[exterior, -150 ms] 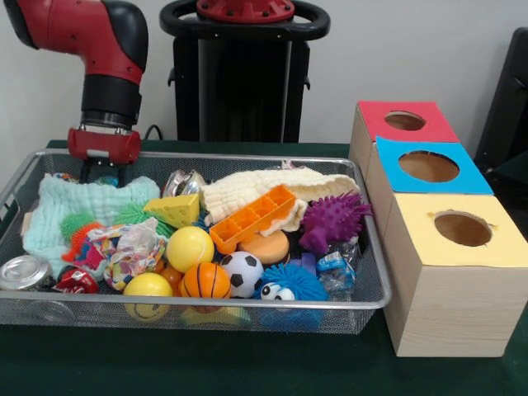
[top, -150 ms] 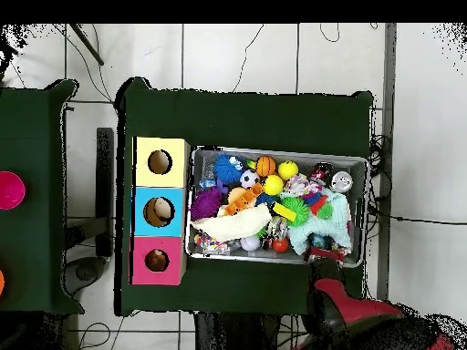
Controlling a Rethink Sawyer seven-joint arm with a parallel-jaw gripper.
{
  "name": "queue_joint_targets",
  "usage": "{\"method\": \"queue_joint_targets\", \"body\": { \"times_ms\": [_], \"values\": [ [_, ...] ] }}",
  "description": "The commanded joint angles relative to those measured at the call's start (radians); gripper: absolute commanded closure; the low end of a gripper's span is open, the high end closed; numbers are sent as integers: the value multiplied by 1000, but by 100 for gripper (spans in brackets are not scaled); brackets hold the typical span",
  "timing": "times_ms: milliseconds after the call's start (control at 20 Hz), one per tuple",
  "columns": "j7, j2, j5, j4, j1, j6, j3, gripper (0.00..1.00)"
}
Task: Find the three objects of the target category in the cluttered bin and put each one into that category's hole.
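A wire mesh bin (exterior, -150 ms: 247,304) is packed with toys. Near its front lie a yellow ball (exterior, -150 ms: 190,247), a basketball (exterior, -150 ms: 205,280), a soccer ball (exterior, -150 ms: 242,272) and a yellow smiley ball (exterior, -150 ms: 147,287). A cheese wedge (exterior, -150 ms: 175,210), an orange tray (exterior, -150 ms: 252,219), a purple spiky toy (exterior, -150 ms: 332,220) and a blue googly-eyed puff (exterior, -150 ms: 289,285) sit among them. My gripper (exterior, -150 ms: 107,172) hangs at the bin's far left corner over a mint cloth (exterior, -150 ms: 82,206). Its fingers are open. From overhead the gripper (top, -150 ms: 321,252) is at the bin's (top, -150 ms: 274,152) lower right edge.
Three wooden boxes with round holes stand right of the bin: red top (exterior, -150 ms: 375,115), blue top (exterior, -150 ms: 392,161), yellow top (exterior, -150 ms: 412,227). A cream cloth (exterior, -150 ms: 264,188), a can (exterior, -150 ms: 23,271) and a silver cup (exterior, -150 ms: 183,181) also fill the bin. A pink bowl (top, -150 ms: 7,190) sits on a side table.
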Motion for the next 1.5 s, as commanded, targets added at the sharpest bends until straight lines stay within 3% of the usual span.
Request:
{"method": "queue_joint_targets", "body": {
  "times_ms": [50, 150, 200, 300, 800, 1150, 1500],
  "values": [
    [220, 119, -66, -129, -43, 193, 202, 0],
    [229, 138, -29, -120, -55, 77, 197, 0],
    [233, 147, -10, -115, -61, 19, 195, 100],
    [220, 117, -28, -103, -55, 87, 199, 100],
    [227, -125, -15, 76, -50, 232, 240, 100],
    [207, -321, 37, 197, -55, 358, 284, 100],
    [188, -404, 86, 229, -47, 410, 305, 100]
  ]
}}
